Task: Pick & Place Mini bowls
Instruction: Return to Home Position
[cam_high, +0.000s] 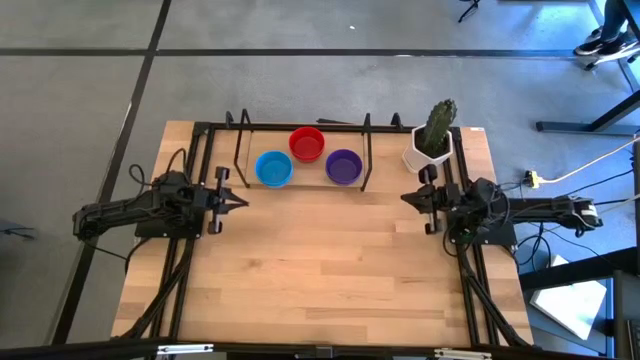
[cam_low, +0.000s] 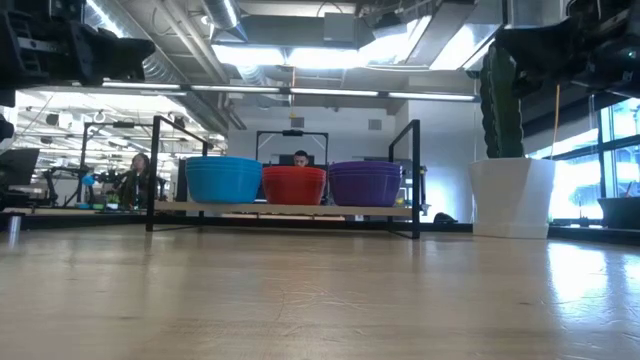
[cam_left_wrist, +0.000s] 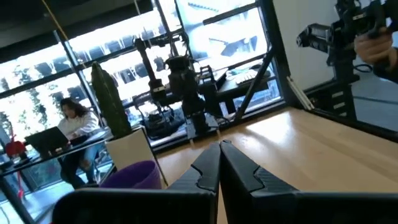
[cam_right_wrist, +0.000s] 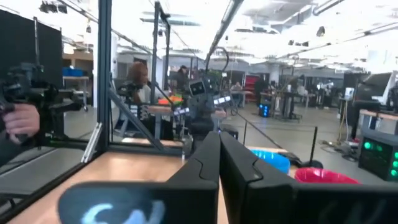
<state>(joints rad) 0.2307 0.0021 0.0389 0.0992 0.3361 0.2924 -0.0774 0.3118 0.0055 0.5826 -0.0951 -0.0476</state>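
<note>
Three mini bowl stacks stand on a raised wooden shelf at the far side, inside a black metal frame (cam_high: 240, 145): blue (cam_high: 273, 169), red (cam_high: 307, 144) and purple (cam_high: 343, 166). In the low view they show as blue (cam_low: 223, 179), red (cam_low: 294, 185) and purple (cam_low: 365, 184). My left gripper (cam_high: 243, 202) is shut and empty above the table's left side, pointing right. My right gripper (cam_high: 405, 198) is shut and empty at the right side, pointing left. Its fingers show closed in the right wrist view (cam_right_wrist: 219, 146), as the left one's do in the left wrist view (cam_left_wrist: 219, 152).
A white pot with a cactus (cam_high: 433, 140) stands at the far right corner, close to my right arm. The frame's black posts (cam_low: 415, 178) stand around the bowls. The near half of the wooden table (cam_high: 320, 280) lies bare. People show in the room beyond.
</note>
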